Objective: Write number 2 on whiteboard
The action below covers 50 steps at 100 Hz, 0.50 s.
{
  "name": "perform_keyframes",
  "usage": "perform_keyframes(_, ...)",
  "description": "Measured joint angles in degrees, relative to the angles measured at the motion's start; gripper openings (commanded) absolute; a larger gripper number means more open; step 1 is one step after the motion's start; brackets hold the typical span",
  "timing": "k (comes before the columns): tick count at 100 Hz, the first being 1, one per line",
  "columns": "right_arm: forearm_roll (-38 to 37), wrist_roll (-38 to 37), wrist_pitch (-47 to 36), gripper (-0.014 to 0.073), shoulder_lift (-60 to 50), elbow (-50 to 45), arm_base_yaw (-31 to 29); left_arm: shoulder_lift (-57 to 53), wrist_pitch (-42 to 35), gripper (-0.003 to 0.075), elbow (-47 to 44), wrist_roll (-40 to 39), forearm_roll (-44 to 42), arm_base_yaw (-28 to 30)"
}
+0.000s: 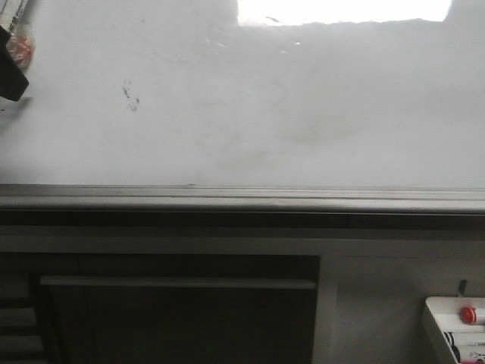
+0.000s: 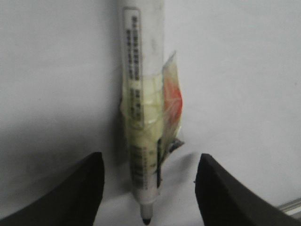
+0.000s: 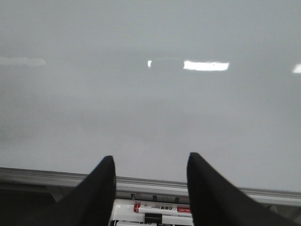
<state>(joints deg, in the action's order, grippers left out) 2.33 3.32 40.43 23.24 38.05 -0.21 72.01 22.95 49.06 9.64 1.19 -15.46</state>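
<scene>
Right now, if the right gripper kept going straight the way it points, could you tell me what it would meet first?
Probably the large glossy white whiteboard. The right gripper is open and empty, its fingers aimed past the grey metal lower rail at bare board. Depth is unclear, so I cannot say how close it is.

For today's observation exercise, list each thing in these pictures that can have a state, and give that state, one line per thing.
whiteboard: no digit written yet, faint grey smears, small dark specks at upper left.
marker: uncapped, tip exposed, wrapped in tape, lying between the finger pads without touching them.
left gripper: open.
right gripper: open, empty.
tray: holds a red-capped item.
</scene>
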Motion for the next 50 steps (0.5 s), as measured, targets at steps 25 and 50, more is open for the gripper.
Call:
perform_keyframes(25, 0.0, 0.0, 0.0, 0.0313, 0.0, 0.0, 0.0, 0.96, 0.07, 0.0199, 1.02, 0.0, 0.0, 0.0)
perform_keyframes(50, 0.0, 0.08, 0.0, 0.0313, 0.0, 0.0, 0.0, 0.97, -0.02, 0.0001, 1.15, 0.0, 0.0, 0.0)
